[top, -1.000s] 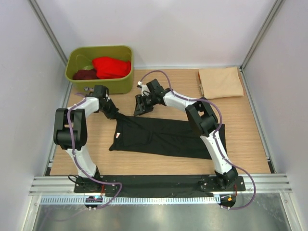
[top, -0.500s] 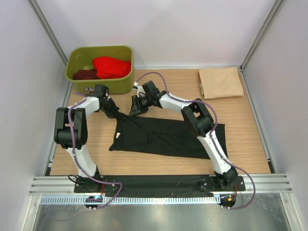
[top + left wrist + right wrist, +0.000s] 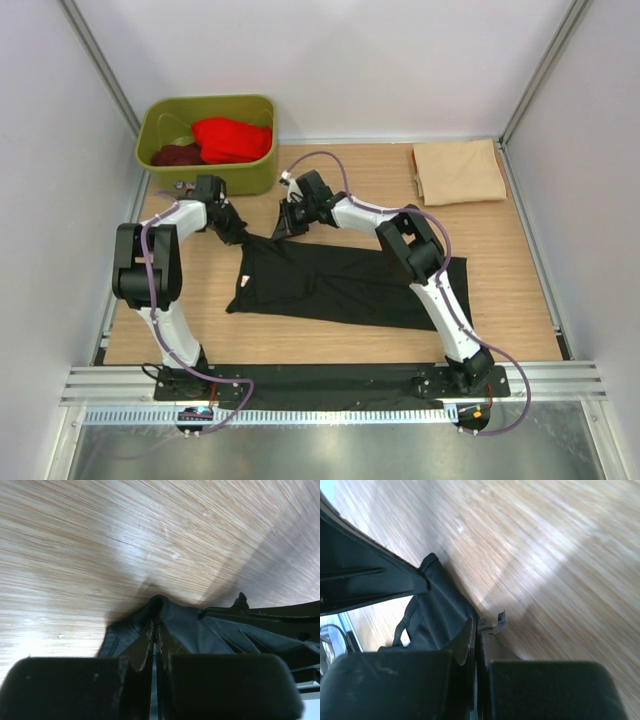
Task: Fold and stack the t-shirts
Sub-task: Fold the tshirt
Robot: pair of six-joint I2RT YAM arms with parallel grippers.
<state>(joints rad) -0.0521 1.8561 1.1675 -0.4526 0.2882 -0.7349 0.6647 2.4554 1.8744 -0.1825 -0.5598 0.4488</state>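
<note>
Nearest the arm bases, the black t-shirt (image 3: 340,285) lies spread flat across the middle of the wooden table (image 3: 520,300). It runs side to side, apparently laid out so an edge can be carried over for a fold. At its far left corner the cloth is drawn up into a peak, and both grippers meet there. The left gripper (image 3: 233,233) is pinched fully closed on a ridge of black fabric, which the left wrist view shows squeezed between its pads just above the wood. Just beside it, the right gripper (image 3: 284,229) is closed as tightly on a neighbouring pleat of the same far edge. A small peeling bit of the finger's own covering pokes out at its tip in the right wrist view. Gripping two near points on one edge probably lets the arms keep that edge taut as they lift or pull it. Farther back on the left, the olive-green tub (image 3: 240,178) holds the red t-shirt (image 3: 232,140) and the maroon t-shirt (image 3: 176,155), both crumpled and waiting. In the far right corner, well apart, the beige t-shirt (image 3: 458,172) sits folded, likely the base of the stack.
</note>
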